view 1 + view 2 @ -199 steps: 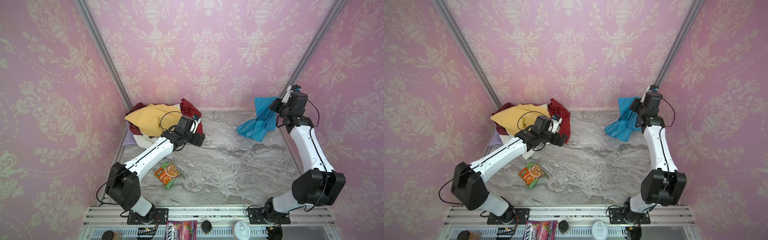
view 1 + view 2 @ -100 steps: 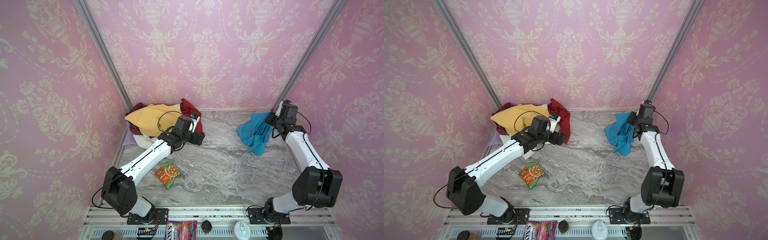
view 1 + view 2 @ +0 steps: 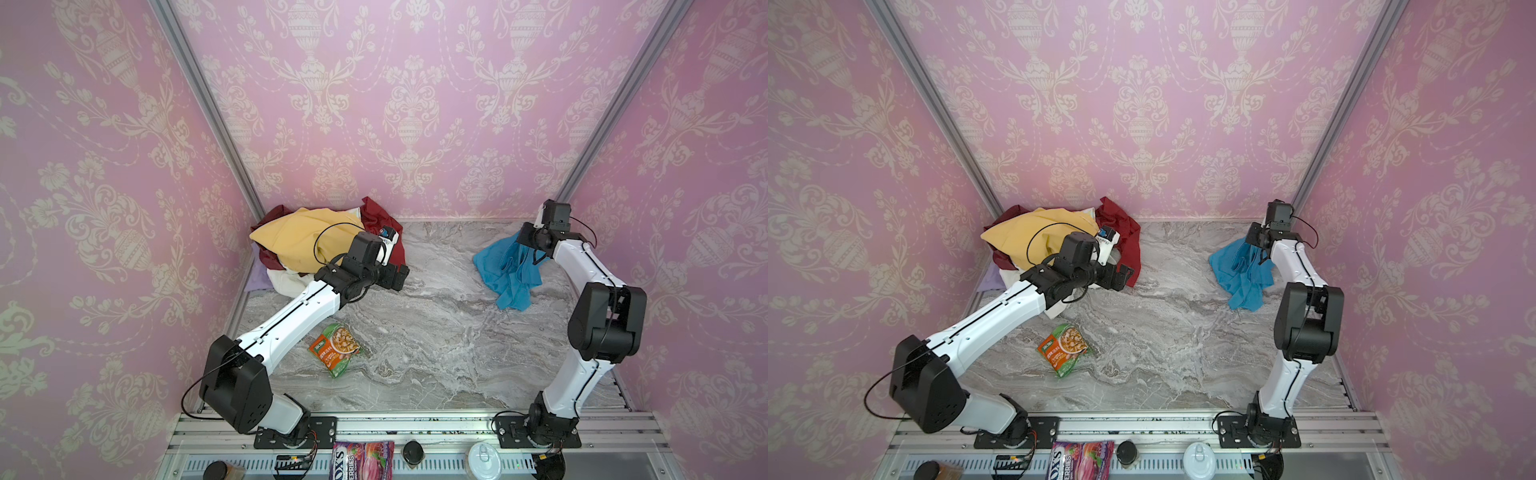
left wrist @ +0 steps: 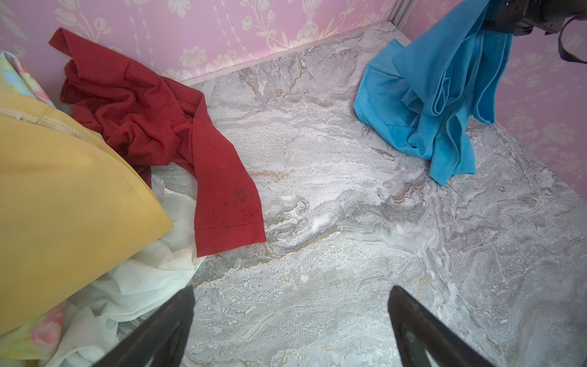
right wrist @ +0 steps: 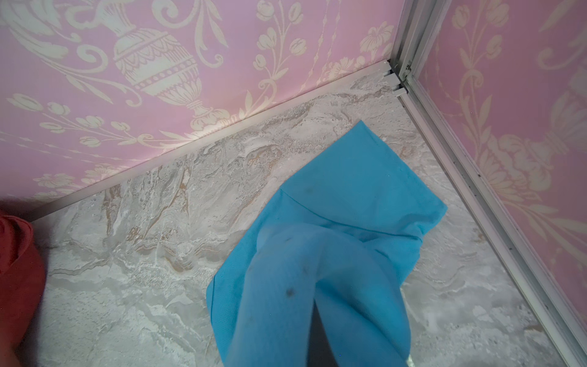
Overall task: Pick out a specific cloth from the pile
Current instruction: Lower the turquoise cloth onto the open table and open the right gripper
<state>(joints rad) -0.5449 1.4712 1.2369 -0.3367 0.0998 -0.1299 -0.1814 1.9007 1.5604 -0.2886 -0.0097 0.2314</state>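
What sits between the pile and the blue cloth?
Nothing: only bare marble tabletop separates the pile from the blue cloth. The left wrist view shows it best; both top views agree.

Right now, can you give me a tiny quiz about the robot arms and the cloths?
1. True or false: the blue cloth lies inside the pile.
2. Which fingers are shut on the blue cloth? A: left arm's fingers. B: right arm's fingers.
3. Fill in: the big cloth on top of the pile is ___.
Key: 1 false, it is well apart from the pile; 2 B; 3 yellow.
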